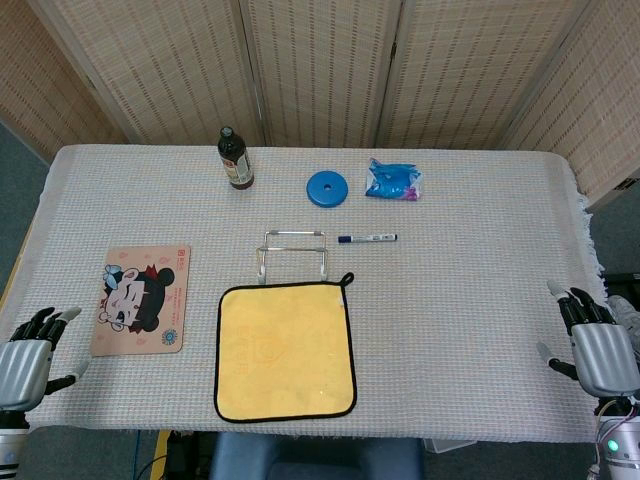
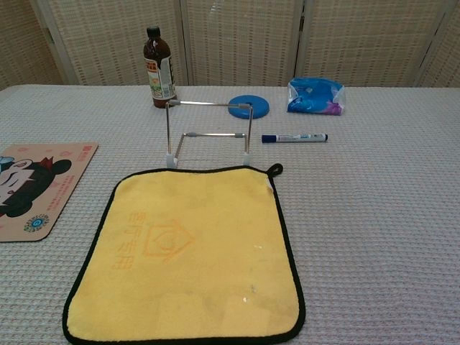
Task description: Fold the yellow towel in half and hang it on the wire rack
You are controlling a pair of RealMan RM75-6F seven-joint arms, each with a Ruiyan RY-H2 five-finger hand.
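Observation:
The yellow towel (image 1: 286, 349) (image 2: 190, 251) with black trim lies flat and unfolded near the table's front edge, its hanging loop at the far right corner. Just behind it stands the wire rack (image 1: 293, 252) (image 2: 208, 135), bare. My left hand (image 1: 28, 358) hovers at the front left corner of the table, fingers apart and holding nothing. My right hand (image 1: 595, 346) is at the front right edge, also with fingers spread and nothing in it. Both hands are far from the towel and appear only in the head view.
A cartoon mouse pad (image 1: 142, 298) lies left of the towel. Behind the rack are a dark bottle (image 1: 235, 159), a blue disc (image 1: 326, 188), a blue packet (image 1: 393, 181) and a marker pen (image 1: 367, 238). Wicker screens stand behind the table.

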